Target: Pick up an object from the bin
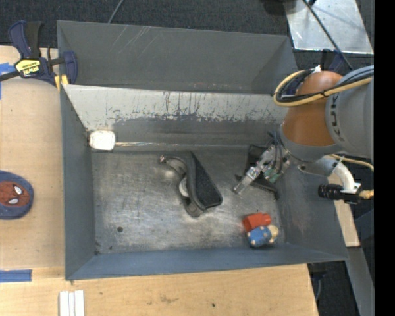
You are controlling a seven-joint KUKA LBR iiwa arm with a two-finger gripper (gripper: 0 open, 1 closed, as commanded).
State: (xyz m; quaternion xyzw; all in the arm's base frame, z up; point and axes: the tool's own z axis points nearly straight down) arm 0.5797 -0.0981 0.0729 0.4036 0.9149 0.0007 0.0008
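My gripper (245, 180) hangs at the right side of the bin, low over the floor and tilted toward the lower left. A small red, blue and yellow toy (259, 230) lies just below it, near the bin's front right corner, apart from the gripper. To the gripper's left, in the middle of the bin, rests a black and grey curved tool (196, 184) with a bent grey handle. Nothing shows in the gripper's grasp.
A small white block (101, 140) sits at the back left, against the foot of the rear wall. The arm with its orange cover reaches in over the right rim. Bare floor spreads across the left half.
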